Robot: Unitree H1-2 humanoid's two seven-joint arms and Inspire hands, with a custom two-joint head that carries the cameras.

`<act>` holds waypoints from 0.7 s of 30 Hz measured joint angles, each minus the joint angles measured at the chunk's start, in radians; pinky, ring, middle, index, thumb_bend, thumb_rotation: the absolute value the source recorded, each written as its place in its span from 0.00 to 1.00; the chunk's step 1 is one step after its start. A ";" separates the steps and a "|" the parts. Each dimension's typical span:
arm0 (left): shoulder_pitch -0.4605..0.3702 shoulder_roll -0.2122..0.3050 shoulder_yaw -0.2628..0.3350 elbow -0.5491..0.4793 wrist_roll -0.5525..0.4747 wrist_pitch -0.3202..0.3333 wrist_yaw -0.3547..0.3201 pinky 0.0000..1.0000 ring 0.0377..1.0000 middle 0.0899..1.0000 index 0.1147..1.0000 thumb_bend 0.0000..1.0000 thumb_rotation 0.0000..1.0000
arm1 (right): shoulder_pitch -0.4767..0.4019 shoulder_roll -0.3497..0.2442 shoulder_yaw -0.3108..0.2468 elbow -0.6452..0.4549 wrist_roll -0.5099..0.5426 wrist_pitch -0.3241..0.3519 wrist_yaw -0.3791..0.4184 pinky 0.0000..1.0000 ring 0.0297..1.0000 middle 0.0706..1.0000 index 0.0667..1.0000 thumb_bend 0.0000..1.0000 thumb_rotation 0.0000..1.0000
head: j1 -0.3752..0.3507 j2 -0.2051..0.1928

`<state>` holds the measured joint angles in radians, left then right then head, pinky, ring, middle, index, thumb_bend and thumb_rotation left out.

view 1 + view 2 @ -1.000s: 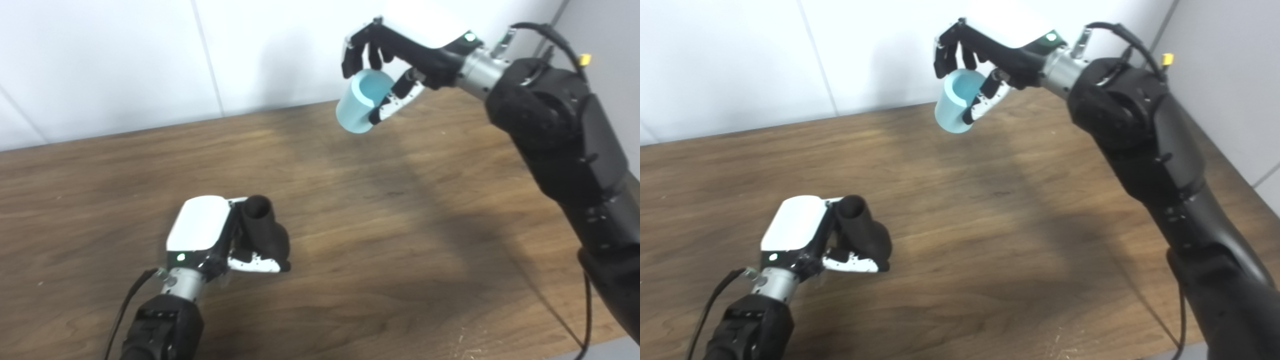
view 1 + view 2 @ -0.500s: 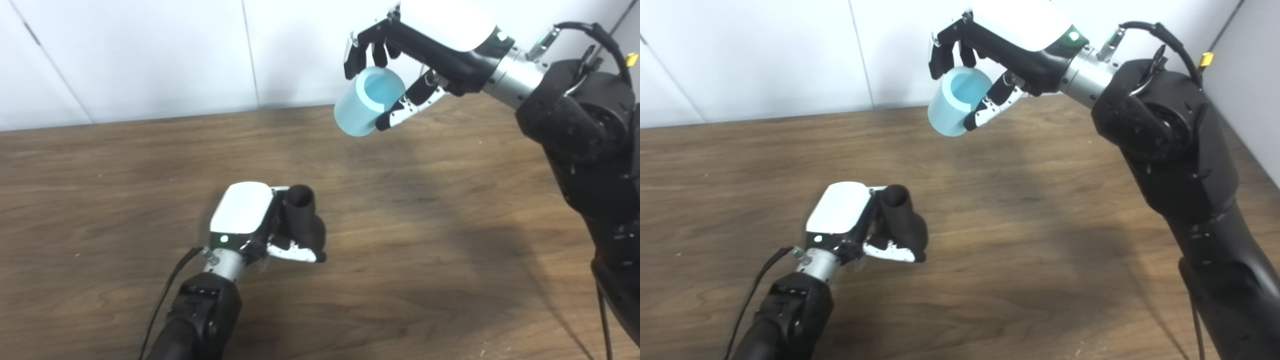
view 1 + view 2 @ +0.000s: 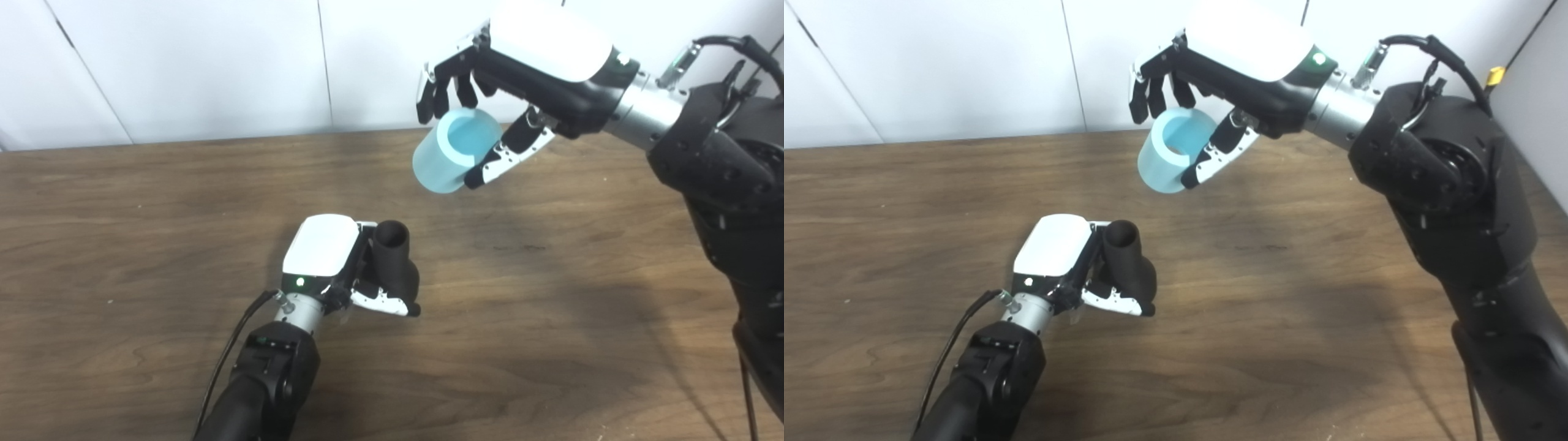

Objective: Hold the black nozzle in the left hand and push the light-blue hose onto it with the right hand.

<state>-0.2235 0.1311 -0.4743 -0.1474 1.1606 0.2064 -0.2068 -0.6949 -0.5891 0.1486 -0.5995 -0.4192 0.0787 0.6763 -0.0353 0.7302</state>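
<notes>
Item 1: short black tubular nozzle, matte, with a round open mouth at its upper end. Location: low over the brown wood-grain table, near the middle of the view, in the grasp of the left hand. Fingers wrapped round the lower body of the nozzle, thumb across the front; the upper end stands clear of the grip. Long axis: near upright, mouth leaning slightly toward the far edge of the table.

Item 2: short light-blue cylindrical hose section, thick-walled, hollow bore visible. Location: raised in the air, above the far part of the table, in the grasp of the right hand. Dark fingers curled over its upper far side, thumb pressed on the near right side; one open end fully exposed. Long axis: tilted, the visible open end facing up and toward the cameras, the opposite end pointing down and to the left, roughly toward the nozzle.

Relation: hose lies up, right and beyond the nozzle, well apart from it, no contact. The two axes are not yet in line.

Assessment: both parts appear secured; the mating step is not yet done. The coming move likely calls for the right hand to descend toward the near left while bringing the lower bore over the nozzle mouth, the left hand serving as the fixed support.
</notes>
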 measured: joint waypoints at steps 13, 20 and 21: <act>-0.010 -0.005 -0.015 0.011 0.001 0.018 0.008 0.51 0.52 0.46 0.38 0.50 0.00 | -0.002 0.017 0.025 -0.019 0.058 0.043 0.042 0.23 0.32 0.42 0.51 0.51 0.00 | 0.012 0.005; -0.011 -0.011 -0.019 0.012 0.014 0.020 0.008 0.53 0.53 0.46 0.38 0.50 0.00 | -0.005 0.036 0.044 -0.019 0.065 0.078 0.056 0.20 0.30 0.41 0.51 0.51 0.00 | 0.018 0.006; -0.011 -0.013 -0.019 0.012 0.016 0.020 0.006 0.53 0.53 0.46 0.38 0.50 0.00 | -0.005 0.042 0.044 -0.019 0.071 0.079 0.056 0.19 0.30 0.40 0.51 0.51 0.00 | 0.020 0.008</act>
<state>-0.2348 0.1184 -0.4932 -0.1353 1.1765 0.2269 -0.2005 -0.7004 -0.5473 0.1929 -0.6181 -0.3481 0.1574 0.7328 -0.0154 0.7378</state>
